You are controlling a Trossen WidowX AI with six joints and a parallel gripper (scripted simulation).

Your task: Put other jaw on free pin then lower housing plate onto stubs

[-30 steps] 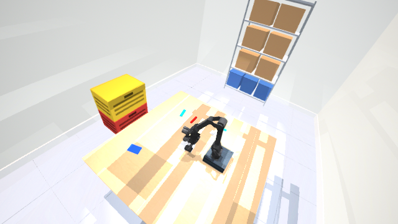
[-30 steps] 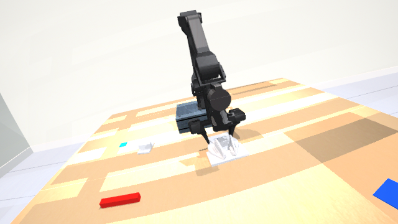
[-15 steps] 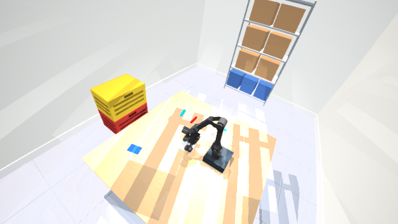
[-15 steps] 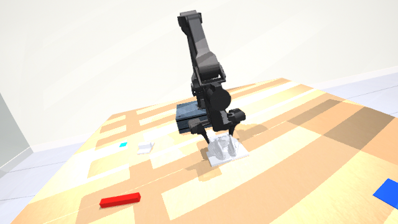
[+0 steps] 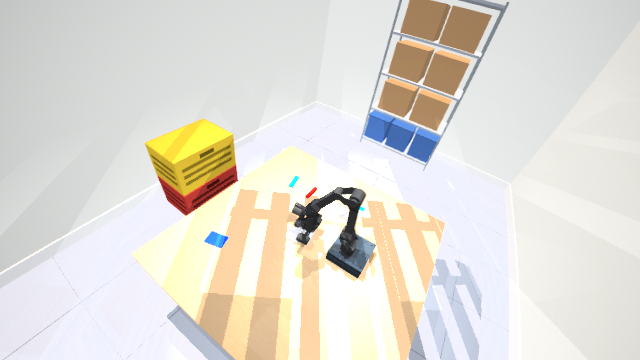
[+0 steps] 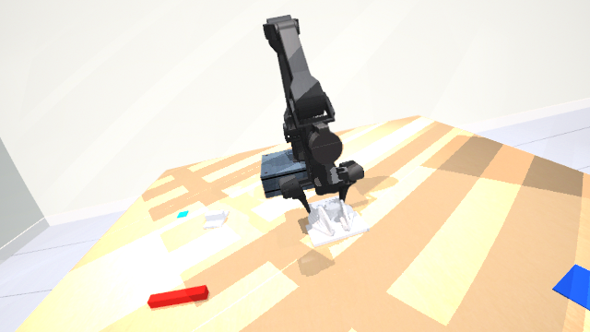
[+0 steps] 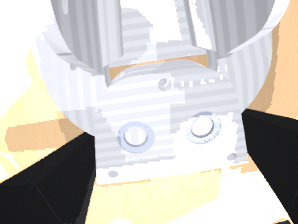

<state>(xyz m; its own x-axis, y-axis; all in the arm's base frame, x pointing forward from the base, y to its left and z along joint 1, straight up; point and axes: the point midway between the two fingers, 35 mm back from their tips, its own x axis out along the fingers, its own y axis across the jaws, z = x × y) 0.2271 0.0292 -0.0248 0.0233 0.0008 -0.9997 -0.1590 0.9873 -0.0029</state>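
Housing plate (image 7: 167,107): the pale plate lies between the two dark fingers of the gripper (image 5: 306,231) (image 6: 324,206) (image 7: 165,124), which stand widely spaced and grip it by its opposite side edges. Two ringed holes show side by side in its face, each with a pale round stub end within; whether the plate is fully seated cannot be told. Smaller round holes lie near its edges.

Beyond the plate's curved edge, two pale jaws (image 7: 85,32) (image 7: 240,25) extend away from it; the meshing of the teeth is hidden. The white base (image 6: 338,233) beneath rests on the table (image 5: 240,320) (image 6: 415,277). The fingers and overhanging arm (image 5: 352,220) (image 6: 295,65) occupy the space at the plate's sides and above.

Surroundings: the arm's dark plinth (image 5: 360,269) (image 6: 272,172) stands behind the assembly in the exterior view. To that view's left lie a small white part (image 6: 215,219) and, beside it, a cyan piece (image 5: 361,208) (image 6: 182,214). A red bar (image 5: 311,192) (image 6: 178,296), a second cyan piece (image 5: 294,181) and a blue flat piece (image 5: 216,239) (image 6: 576,287) lie apart from the assembly. Past the table are a yellow crate (image 5: 205,145) upon a red crate (image 5: 200,192) and a shelf rack (image 5: 495,28) bearing brown boxes (image 5: 424,19) and blue bins (image 5: 400,135).
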